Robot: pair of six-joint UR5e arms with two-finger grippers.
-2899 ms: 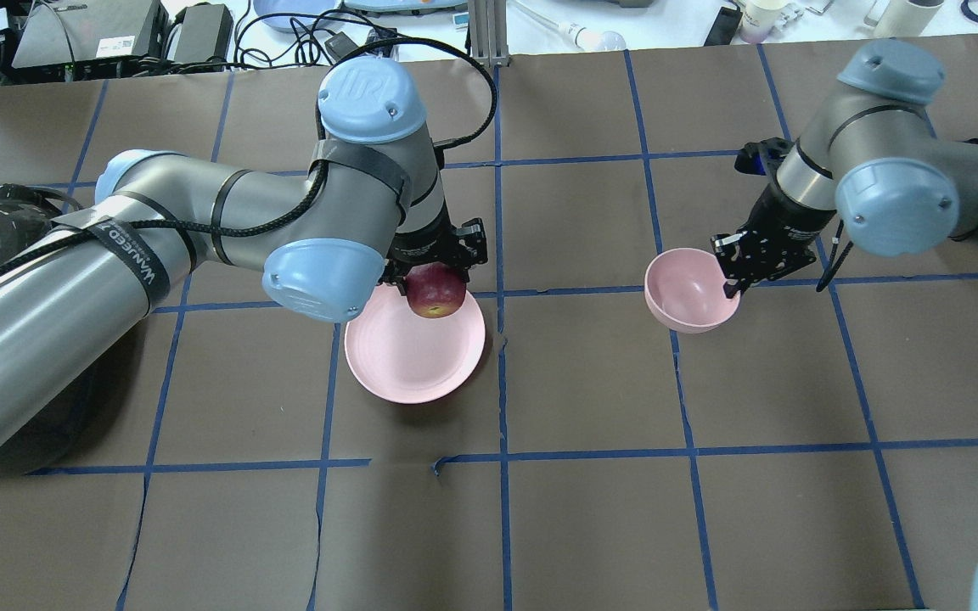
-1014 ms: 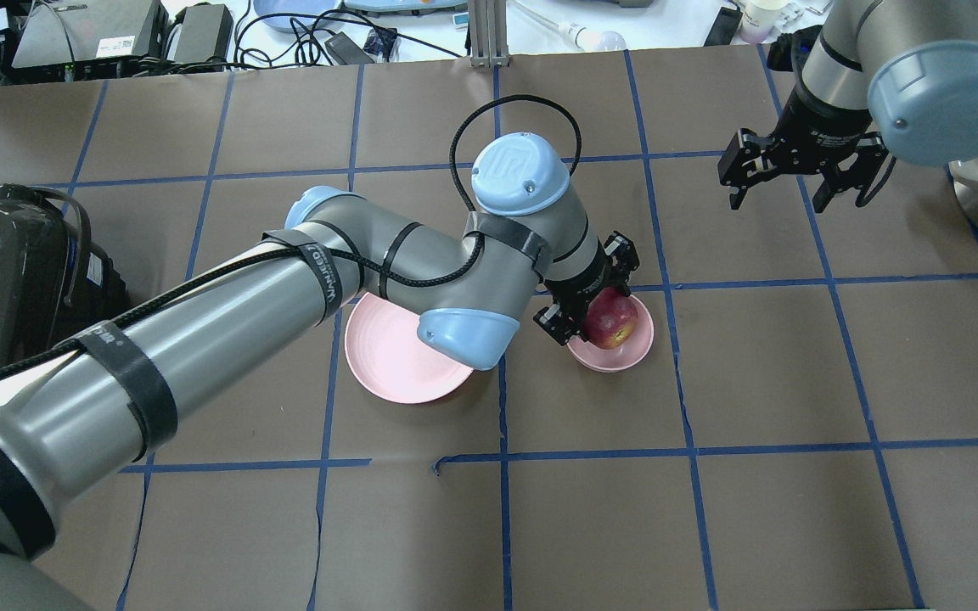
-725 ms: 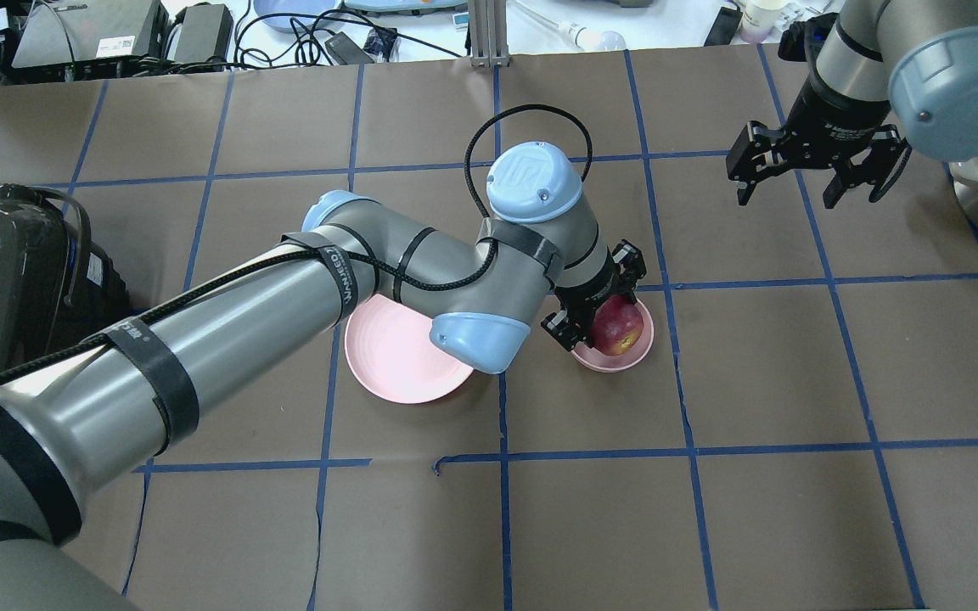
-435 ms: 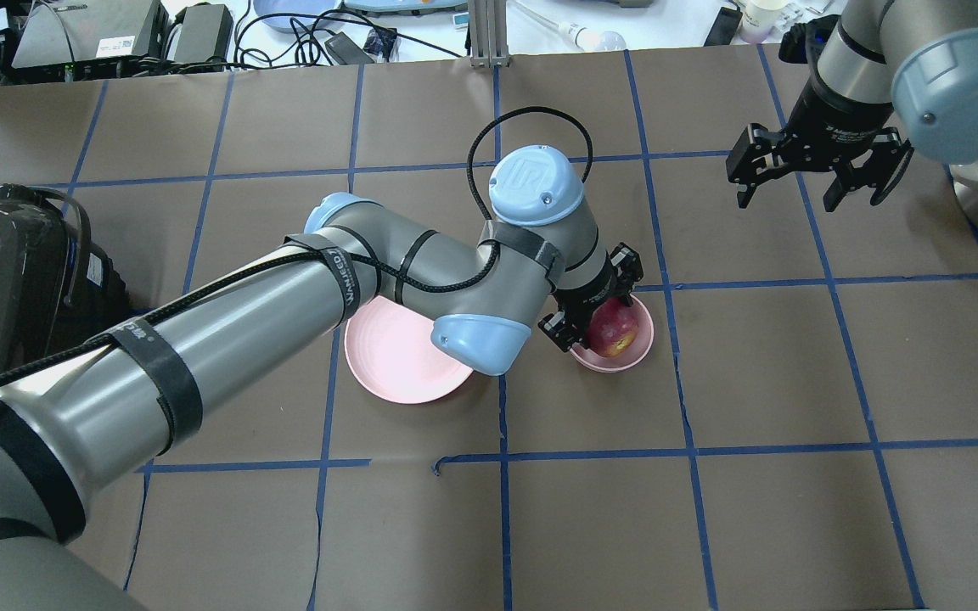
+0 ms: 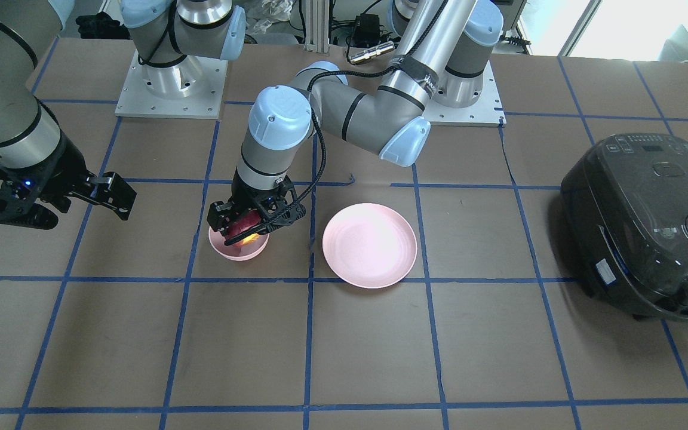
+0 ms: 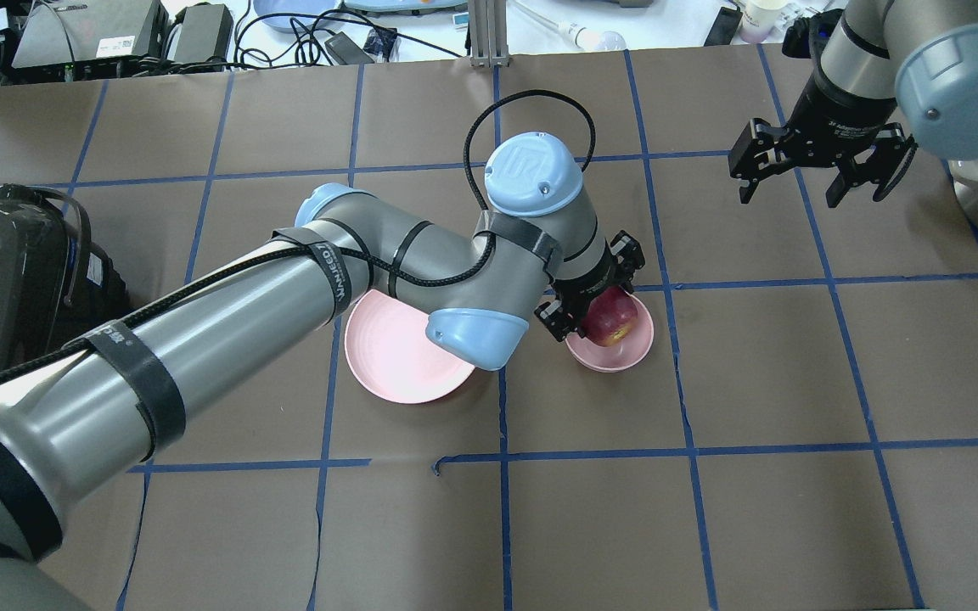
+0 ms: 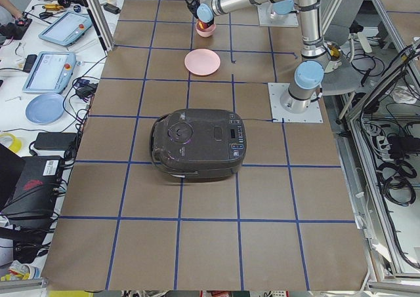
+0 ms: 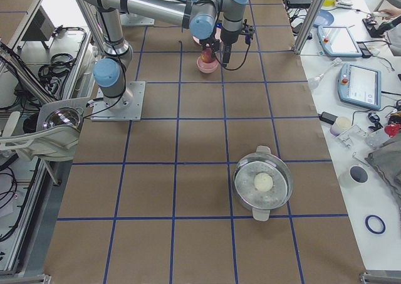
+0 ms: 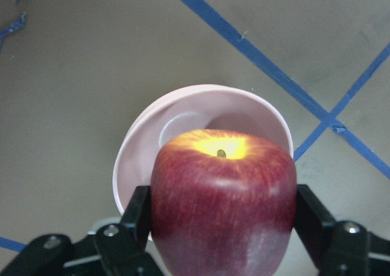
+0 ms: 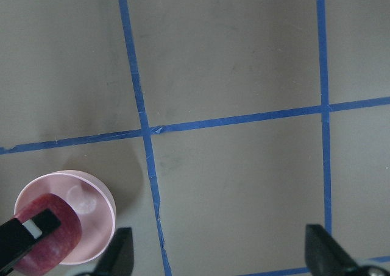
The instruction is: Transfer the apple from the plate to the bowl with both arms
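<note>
My left gripper is shut on the dark red apple and holds it right over the small pink bowl. In the left wrist view the apple sits between the two fingers, yellow patch up, above the bowl's rim. Whether the apple touches the bowl I cannot tell. The wide pink plate lies bare to the left, partly under my left arm. My right gripper is open and empty, far back right of the bowl. The front view shows the apple, bowl and plate.
A black rice cooker stands at the table's end on my left side. A metal pot with a pale ball in it stands on my right side. Blue tape lines cross the brown table.
My left gripper carried the apple from the plate rightward to over the bowl. The bowl now stands nearer the plate. My right gripper let go of the bowl and drew back, open.
</note>
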